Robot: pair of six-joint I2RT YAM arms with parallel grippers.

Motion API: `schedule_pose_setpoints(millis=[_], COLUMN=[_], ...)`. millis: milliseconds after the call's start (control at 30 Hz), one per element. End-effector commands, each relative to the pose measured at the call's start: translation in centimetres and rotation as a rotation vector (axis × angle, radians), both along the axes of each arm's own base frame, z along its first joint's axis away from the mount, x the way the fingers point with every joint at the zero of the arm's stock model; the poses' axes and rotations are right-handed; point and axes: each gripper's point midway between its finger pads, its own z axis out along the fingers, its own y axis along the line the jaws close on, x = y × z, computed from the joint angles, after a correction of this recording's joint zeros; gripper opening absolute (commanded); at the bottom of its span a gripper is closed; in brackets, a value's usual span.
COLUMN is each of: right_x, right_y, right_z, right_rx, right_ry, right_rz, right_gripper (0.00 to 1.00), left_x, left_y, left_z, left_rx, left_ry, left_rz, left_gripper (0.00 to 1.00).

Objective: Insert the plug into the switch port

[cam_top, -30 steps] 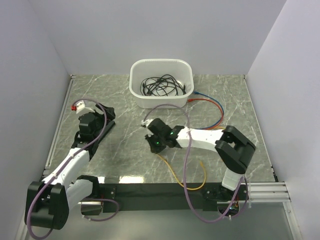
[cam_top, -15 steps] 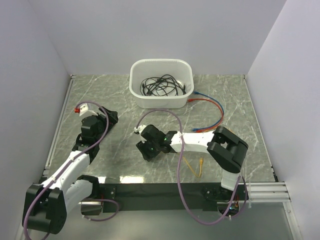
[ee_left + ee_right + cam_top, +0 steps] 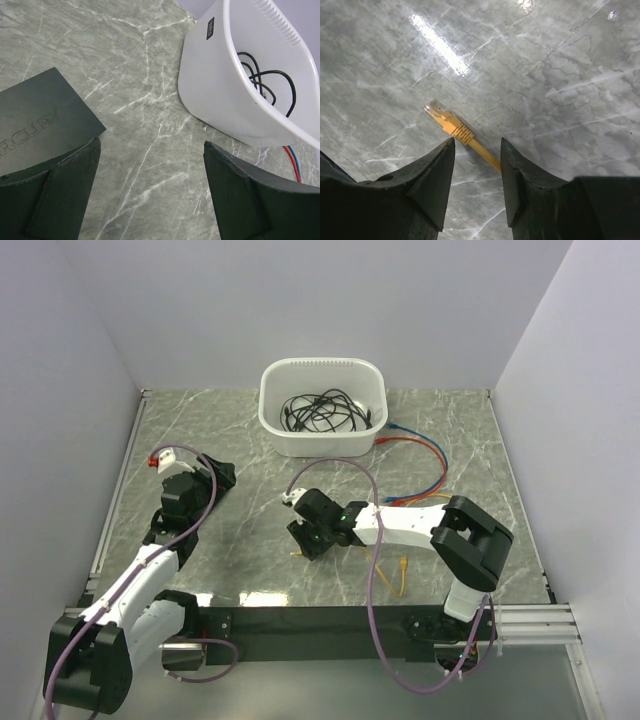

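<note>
The plug (image 3: 441, 115) is a clear tip on a yellow boot, lying flat on the marble table with its yellow cable (image 3: 485, 154) running back between my right fingers. My right gripper (image 3: 477, 144) hovers just above it, jaws apart and gripping nothing; from above it sits mid-table (image 3: 304, 539). A flat black box (image 3: 42, 117) lies at the left. Its row of switch ports does not show in any view. My left gripper (image 3: 150, 165) stands wide open, its left finger (image 3: 60, 195) over the box's corner, nothing between the fingers.
A white tub (image 3: 322, 405) (image 3: 235, 95) holding coiled black cables stands at the back centre. Red and blue cables (image 3: 425, 455) curve over the table right of it. The yellow cable (image 3: 399, 578) loops near the front edge under my right arm.
My right gripper swung left and came back a little, and its jaws opened, leaving the yellow plug on the table. The yellow cable has bunched closer in. My left gripper has barely shifted.
</note>
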Motion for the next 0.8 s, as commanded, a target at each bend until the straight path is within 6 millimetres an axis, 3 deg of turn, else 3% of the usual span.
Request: schedule_pose_setpoints(millis=[0, 400, 633, 767], right_x=[0.3, -1.9, -3.0, -3.7], right_y=[0.0, 0.5, 0.9, 1.0], right_z=[1.1, -1.2, -1.2, -2.2], right_rx=[0.029, 0.073, 0.062, -0.009], right_ry=[-0.024, 0.066, 0.038, 0.005], right_rz=[-0.003, 0.031, 0.06, 0.06], right_gripper=[0.48, 0.35, 0.34, 0.33], left_x=[-0.2, -0.8, -1.3, -1.6], left_y=[-0.1, -0.2, -0.9, -1.4], left_z=[0.2, 0.0, 0.0, 0.4], left_rx=[-0.007, 0.0, -0.011, -0.007], left_ry=[-0.014, -0.004, 0.0, 0.0], left_rz=[-0.001, -0.01, -0.023, -0.028], left_gripper=[0.9, 0.89, 0.88, 0.87])
